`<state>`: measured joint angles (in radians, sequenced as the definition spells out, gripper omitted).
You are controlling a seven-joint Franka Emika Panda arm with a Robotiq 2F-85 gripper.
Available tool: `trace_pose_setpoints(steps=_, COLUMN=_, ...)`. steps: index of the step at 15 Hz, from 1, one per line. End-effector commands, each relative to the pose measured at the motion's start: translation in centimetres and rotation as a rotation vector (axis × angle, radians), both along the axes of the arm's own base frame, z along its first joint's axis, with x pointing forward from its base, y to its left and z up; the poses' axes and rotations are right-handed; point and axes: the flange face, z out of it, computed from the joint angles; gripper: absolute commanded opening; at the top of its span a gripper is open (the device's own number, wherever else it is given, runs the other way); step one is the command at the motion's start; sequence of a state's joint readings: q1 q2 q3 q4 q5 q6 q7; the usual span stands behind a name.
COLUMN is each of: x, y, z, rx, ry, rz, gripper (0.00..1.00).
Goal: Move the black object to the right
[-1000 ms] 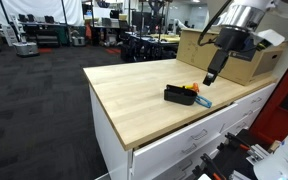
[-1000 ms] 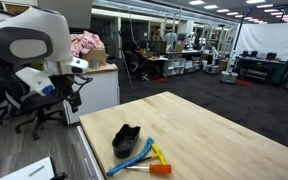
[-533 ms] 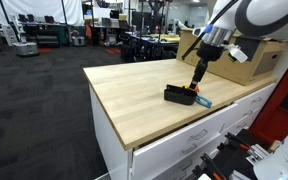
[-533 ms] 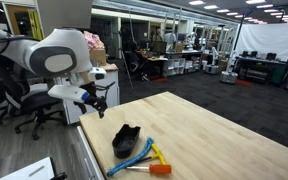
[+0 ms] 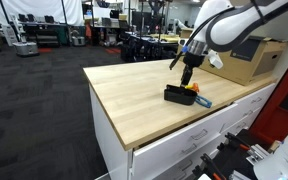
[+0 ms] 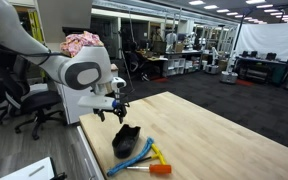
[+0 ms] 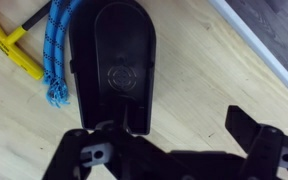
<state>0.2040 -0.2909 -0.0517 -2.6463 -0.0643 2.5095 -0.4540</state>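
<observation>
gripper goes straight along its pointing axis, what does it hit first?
Probably the black tray. The open gripper points down at the tray's near end, with one finger over its rim and the other over bare tabletop. The height gap is unclear.

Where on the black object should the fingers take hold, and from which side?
Probably from straight above, pinching across the narrow width of the black object. It is low and elongated, lying flat on the table, so its long edges give the shortest span. The blue cord crowds one long edge; the open gripper needs care there.
</observation>
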Motion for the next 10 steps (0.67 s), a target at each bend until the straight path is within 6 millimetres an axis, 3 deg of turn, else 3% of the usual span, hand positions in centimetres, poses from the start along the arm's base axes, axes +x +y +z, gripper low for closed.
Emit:
trace_pose_setpoints(steps=1, x=4.4, y=-0.4, z=-3.3, rx=-0.017, ry=0.043, rz=0.038, gripper=1.00)
trace_pose_setpoints(steps=10, x=9.3, y=-0.3, z=-8.3, rx=-0.036, ry=0.143, rz=0.066, gripper=1.00)
